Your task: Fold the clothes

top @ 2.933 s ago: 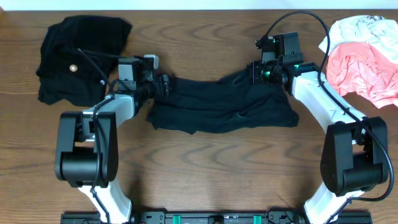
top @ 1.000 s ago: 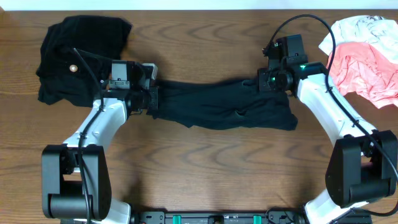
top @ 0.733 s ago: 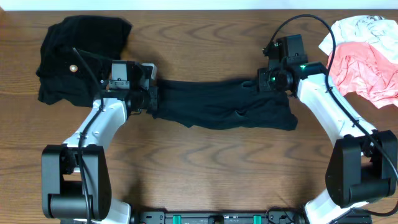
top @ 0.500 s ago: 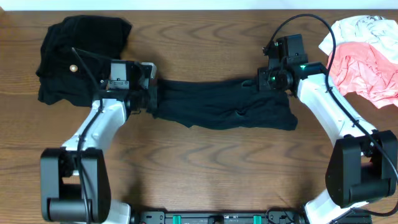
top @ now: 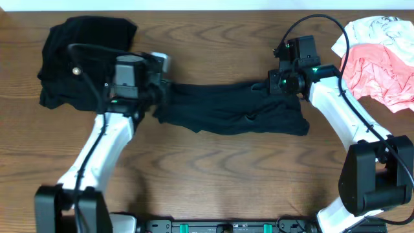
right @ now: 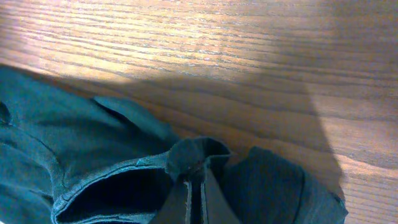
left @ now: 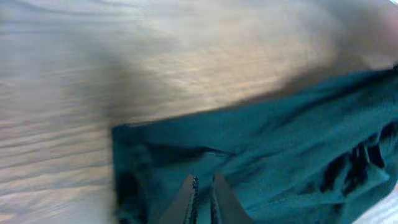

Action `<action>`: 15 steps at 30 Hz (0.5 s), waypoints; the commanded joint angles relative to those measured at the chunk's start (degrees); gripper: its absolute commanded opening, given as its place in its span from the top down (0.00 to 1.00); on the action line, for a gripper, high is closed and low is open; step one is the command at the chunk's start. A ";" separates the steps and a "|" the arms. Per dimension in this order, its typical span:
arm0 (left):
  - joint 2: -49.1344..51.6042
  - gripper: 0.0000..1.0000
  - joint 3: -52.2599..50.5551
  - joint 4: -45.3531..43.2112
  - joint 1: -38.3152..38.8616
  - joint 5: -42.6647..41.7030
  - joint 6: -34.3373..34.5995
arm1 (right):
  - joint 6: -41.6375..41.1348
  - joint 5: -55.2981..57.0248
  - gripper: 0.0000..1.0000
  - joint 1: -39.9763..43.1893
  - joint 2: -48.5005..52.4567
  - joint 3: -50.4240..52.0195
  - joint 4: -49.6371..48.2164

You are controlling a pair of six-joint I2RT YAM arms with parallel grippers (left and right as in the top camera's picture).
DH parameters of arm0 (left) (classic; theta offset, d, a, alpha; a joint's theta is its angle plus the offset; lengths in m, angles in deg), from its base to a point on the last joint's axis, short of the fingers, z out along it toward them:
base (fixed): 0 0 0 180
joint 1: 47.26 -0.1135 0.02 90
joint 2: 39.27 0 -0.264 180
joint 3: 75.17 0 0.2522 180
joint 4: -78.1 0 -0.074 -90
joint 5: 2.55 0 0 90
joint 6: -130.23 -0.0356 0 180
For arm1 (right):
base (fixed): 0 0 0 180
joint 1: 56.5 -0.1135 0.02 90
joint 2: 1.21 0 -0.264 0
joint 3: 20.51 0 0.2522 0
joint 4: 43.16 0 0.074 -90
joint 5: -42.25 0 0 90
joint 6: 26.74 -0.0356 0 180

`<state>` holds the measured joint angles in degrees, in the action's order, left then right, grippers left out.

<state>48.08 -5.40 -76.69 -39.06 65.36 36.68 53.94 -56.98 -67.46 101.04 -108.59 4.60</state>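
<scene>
Between left tool [top: 162,98] and right tool [top: 270,86]: black shirt [top: 233,113], right end pinched.

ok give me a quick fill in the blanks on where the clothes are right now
1. The shirt pinched by the right claw is ___ in colour.
2. The pale button sits on the dark pile on the robot's ___ side.
3. The pink garment and the white garment both lie on the robot's ___ side.

Missing words: black; left; right
</scene>
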 commanded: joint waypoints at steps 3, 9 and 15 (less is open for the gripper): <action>8.55 0.94 0.09 -1.09 2.29 0.66 -2.86 | 0.83 0.46 0.99 -0.37 -1.01 -0.74 -0.13; 14.62 0.94 0.09 -1.25 2.34 5.22 -2.82 | 0.85 0.52 0.99 -0.35 -1.01 -0.74 -0.15; 16.17 0.94 0.04 -0.35 2.34 8.55 -2.62 | 0.83 1.77 0.99 -0.37 -1.01 -0.74 -0.13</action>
<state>63.71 -5.40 -77.50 -36.65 70.69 35.19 53.94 -56.46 -67.46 101.04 -108.59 4.58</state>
